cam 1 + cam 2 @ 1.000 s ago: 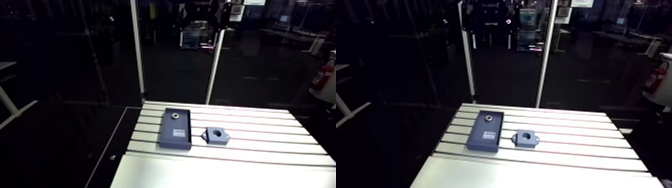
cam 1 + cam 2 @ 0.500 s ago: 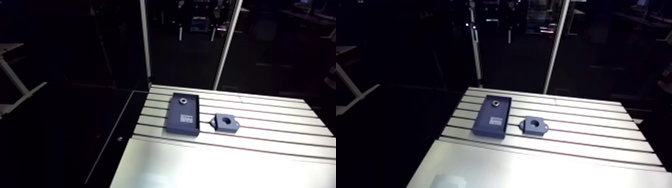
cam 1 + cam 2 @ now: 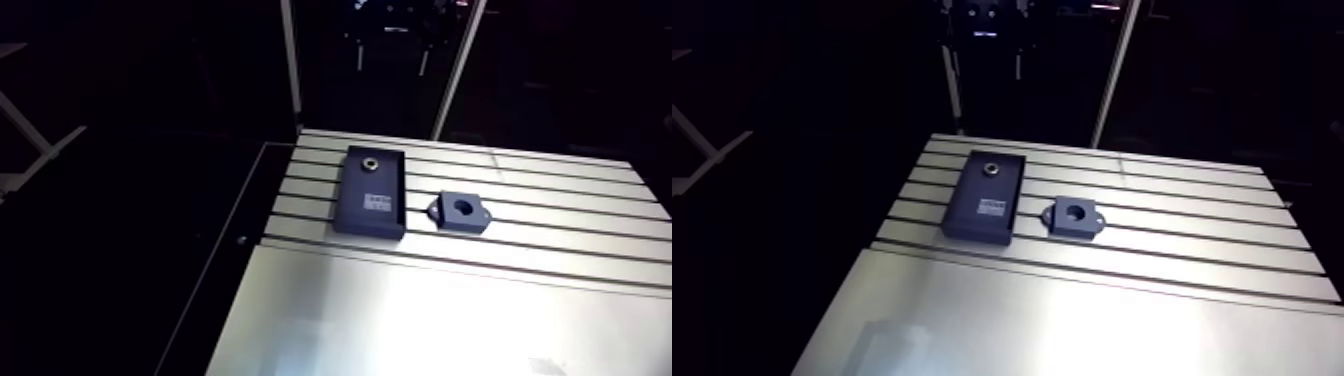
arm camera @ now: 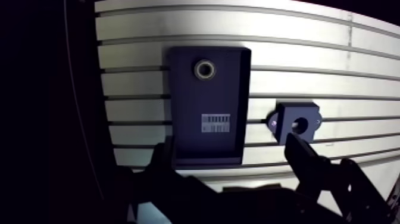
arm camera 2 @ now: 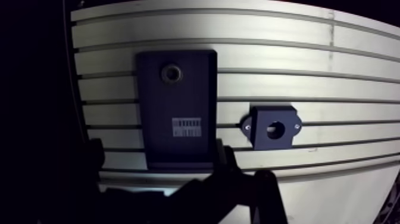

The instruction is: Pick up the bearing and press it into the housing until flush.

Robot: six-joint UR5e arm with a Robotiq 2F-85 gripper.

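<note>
Item 1: bearing (image 4: 204, 69), a small metal ring. I judge it dense for its size, rigid and slick, best pinched across the outer race. It sits ahead of the gripper (image 4: 229, 146), at the far end of a dark tray (image 4: 184, 107).

Item 2: housing (image 4: 286, 116), bore facing up, ahead of the gripper, just beside the tray on the table (image 4: 137, 36).

Item 3: gripper, fingers spread wide, holding nothing.

Markings: white barcode-style label (image 4: 216, 123) on the tray. I cannot read it.
</note>
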